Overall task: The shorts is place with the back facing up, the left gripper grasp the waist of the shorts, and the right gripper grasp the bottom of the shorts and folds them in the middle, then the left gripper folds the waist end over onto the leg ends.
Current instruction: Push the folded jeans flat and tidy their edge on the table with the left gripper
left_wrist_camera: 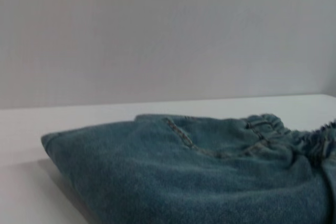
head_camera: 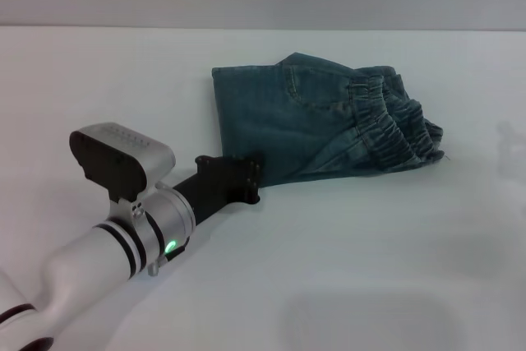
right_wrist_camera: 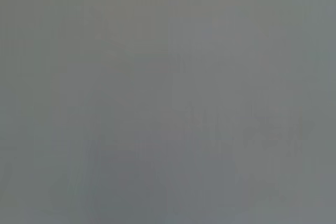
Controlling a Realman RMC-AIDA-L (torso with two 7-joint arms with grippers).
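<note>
The left hand [head_camera: 253, 180] sits low on the white bench [head_camera: 394, 269], at the near-left corner of the shorts [head_camera: 320, 125]; whether its fingers are parted or closed cannot be told. The denim shorts already lie folded into a compact stack, with the gathered waistband [head_camera: 394, 125] on top toward the stack's right side. The final fold looks done, so the left hand should stay at that corner and nudge the shorts toward the back, low and slow. The right hand is out of view.
</note>
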